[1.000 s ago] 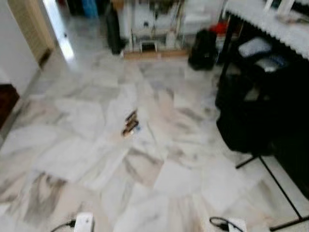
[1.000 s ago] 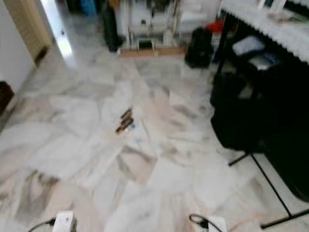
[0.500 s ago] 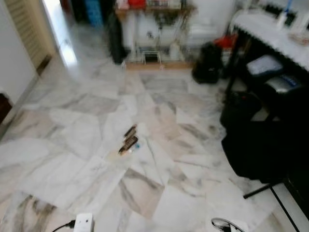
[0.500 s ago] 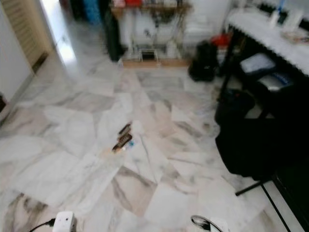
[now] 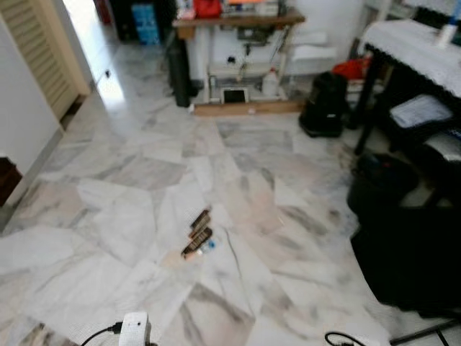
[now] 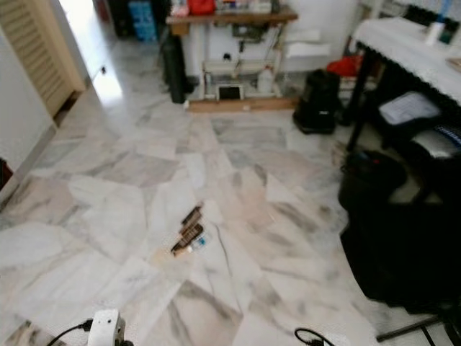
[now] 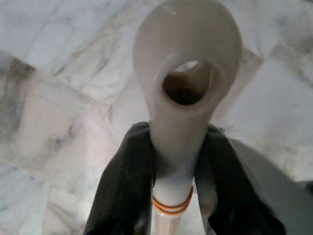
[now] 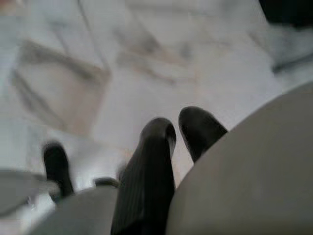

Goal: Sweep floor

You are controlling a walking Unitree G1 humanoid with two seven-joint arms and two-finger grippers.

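Handle (image 7: 183, 98) in left gripper (image 7: 178, 196), hanging-hole end toward camera.

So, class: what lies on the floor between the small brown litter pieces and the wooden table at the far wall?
Nothing but bare marble floor lies between the brown litter and the wooden table, as the left eye view shows.

White marble floor (image 5: 130, 216) veined grey and beige, brown scraps of litter (image 5: 197, 233), a cream broom handle (image 7: 186, 93) banded orange, a black bag (image 5: 325, 106).
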